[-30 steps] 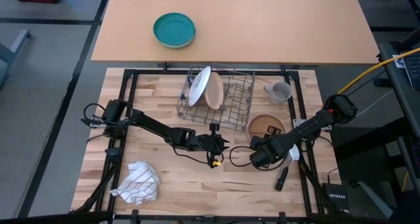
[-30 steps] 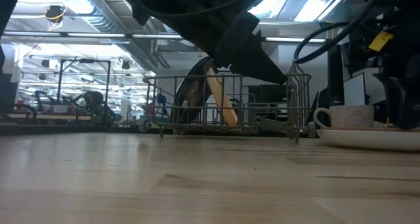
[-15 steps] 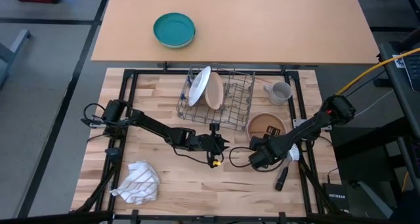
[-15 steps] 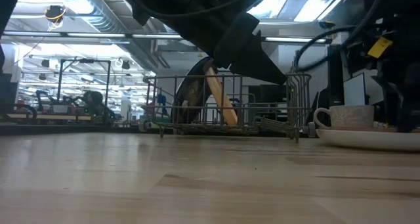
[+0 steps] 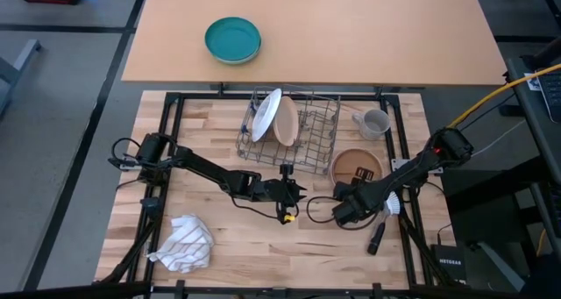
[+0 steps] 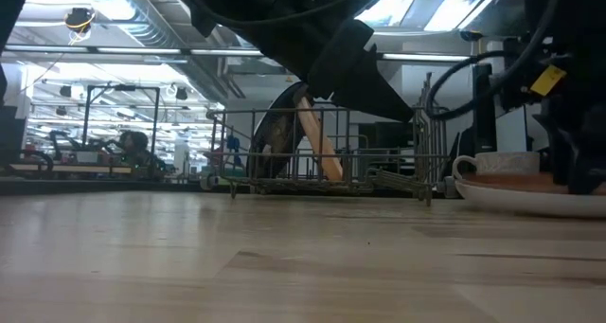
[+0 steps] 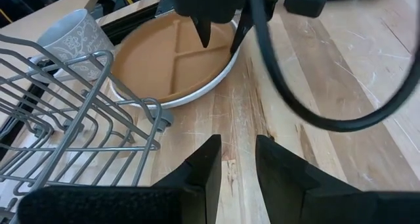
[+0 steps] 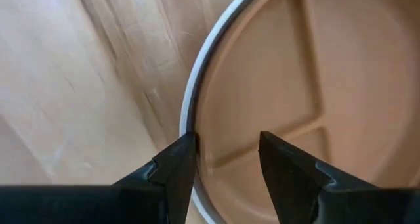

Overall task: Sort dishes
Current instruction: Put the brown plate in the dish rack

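Note:
A round tan divided dish with a white rim (image 5: 358, 167) lies tilted on the wooden table, right of the wire dish rack (image 5: 294, 128). A white plate (image 5: 266, 115) and a peach dish (image 5: 286, 121) stand on edge in the rack. A small grey mug (image 5: 375, 122) stands beyond the tan dish. My right gripper (image 8: 226, 142) is open at the dish's near left rim, also in the high view (image 5: 344, 192). My left gripper (image 7: 237, 163) is nearly closed and empty over bare table in front of the rack (image 5: 296, 194). My right gripper comes at the tan dish from above, slanting down. One finger (image 8: 177, 161) stands at the outside of the white rim (image 8: 194, 99) and the other (image 8: 282, 158) over the tan inside. I cannot tell whether they touch the rim. The dish lies tilted on the table, its far side raised.
A teal-green bowl (image 5: 232, 39) sits on the far light table. A white cloth with dark stripes (image 5: 184, 244) lies near the front left. A dark brush-like tool (image 5: 378, 236) lies by the right arm. Bare wood lies between the cloth and my left gripper.
My right gripper has come down a little toward the tan dish's rim. The dish has tipped toward the near side; my left arm has kept still.

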Available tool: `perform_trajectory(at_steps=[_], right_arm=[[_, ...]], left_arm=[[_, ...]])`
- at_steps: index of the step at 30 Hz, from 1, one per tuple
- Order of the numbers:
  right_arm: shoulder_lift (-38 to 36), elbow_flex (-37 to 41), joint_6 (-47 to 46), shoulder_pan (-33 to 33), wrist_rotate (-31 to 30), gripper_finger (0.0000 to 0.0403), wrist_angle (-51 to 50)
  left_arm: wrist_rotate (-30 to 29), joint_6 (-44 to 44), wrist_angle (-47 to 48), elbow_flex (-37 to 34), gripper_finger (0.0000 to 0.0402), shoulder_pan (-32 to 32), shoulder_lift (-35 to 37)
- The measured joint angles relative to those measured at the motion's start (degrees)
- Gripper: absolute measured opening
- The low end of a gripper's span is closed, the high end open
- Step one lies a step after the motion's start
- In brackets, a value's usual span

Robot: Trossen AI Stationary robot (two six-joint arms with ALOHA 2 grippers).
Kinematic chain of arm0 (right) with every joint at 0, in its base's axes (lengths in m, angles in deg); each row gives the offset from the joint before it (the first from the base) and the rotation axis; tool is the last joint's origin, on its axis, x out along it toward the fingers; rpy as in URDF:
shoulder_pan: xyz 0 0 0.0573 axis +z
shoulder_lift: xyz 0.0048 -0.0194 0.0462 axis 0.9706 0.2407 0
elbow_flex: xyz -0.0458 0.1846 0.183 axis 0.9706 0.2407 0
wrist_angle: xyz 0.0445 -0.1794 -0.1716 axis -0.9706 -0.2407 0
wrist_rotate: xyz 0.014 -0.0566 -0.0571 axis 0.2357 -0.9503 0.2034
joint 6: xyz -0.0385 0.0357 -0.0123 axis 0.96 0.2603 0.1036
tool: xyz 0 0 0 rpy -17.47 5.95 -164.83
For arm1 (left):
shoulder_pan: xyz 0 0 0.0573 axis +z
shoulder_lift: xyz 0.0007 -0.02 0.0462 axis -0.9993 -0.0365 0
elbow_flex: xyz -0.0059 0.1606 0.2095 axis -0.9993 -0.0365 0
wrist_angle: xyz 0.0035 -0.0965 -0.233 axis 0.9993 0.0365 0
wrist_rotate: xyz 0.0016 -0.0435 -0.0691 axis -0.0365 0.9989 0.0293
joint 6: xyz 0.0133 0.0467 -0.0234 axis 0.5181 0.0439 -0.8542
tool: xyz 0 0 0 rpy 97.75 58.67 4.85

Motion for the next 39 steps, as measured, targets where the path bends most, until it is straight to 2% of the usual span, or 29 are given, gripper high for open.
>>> perform_trajectory(at_steps=[5,13,27,39], right_arm=[[-0.02,2.81,0.03,0.0,-0.04,0.0172,3.39],[-0.02,3.9,0.06,0.0,-0.79,0.0162,3.27],[0.02,4.0,1.62,0.0,-1.8,0.0012,3.42],[0.04,4.0,2.22,-0.02,-1.41,0.0031,3.29]], left_arm=[[0.0,0.07,0.01,0.0,0.0084,0.0,0.0],[0.0,0.07,0.0,0.0,0.0084,0.0,0.0],[0.0,0.07,-0.01,0.0,0.0084,0.0,0.0],[0.0,0.07,-0.51,0.0,0.0084,0.0,0.0]])
